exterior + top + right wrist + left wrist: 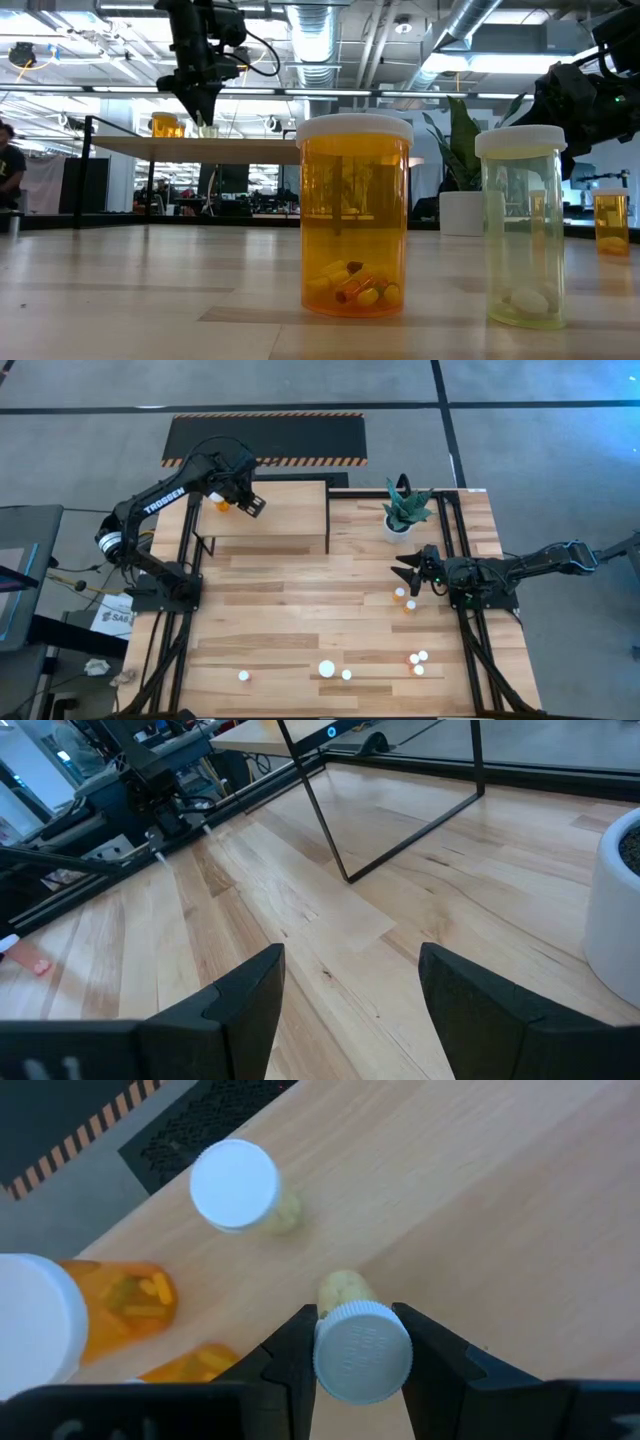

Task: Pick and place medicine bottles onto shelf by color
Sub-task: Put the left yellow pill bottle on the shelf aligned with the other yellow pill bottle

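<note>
My left gripper is over the left end of the light-wood shelf, shut on a yellowish medicine bottle with a white cap. A second yellowish bottle and orange bottles stand on the shelf beside it. My right gripper is open and empty, low over the table's right side. Several white-capped bottles stand on the table, two of them near my right gripper. In the low view an orange bottle and a yellowish one stand close. My left gripper pinches the yellowish bottle's white cap between its two fingers, one on each side. The fingers come from above, pointing down. The bottle is upright below them, its bottom at the shelf top; whether it rests there I cannot tell.
A white pot with a green plant stands at the far right, close to my right gripper. The shelf stands on thin black legs. A black mat with orange-striped edges lies beyond the table. The shelf's right half is bare.
</note>
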Controlling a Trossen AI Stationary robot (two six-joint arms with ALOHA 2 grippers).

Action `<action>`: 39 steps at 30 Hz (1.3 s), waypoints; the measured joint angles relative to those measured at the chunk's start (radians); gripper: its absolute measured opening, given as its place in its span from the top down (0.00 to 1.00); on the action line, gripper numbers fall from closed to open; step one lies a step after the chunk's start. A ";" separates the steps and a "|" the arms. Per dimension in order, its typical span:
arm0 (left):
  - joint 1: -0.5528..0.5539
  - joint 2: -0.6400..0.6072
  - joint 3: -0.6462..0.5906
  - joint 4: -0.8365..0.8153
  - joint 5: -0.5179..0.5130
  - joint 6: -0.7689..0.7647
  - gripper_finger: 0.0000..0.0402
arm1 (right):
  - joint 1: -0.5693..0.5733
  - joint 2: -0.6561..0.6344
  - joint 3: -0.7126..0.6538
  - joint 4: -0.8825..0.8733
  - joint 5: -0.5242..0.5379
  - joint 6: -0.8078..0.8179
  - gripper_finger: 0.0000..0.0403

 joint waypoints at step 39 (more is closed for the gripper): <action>0.001 0.001 -0.019 0.005 0.005 -0.023 0.75 | 0.000 0.000 0.000 0.000 0.000 0.000 0.37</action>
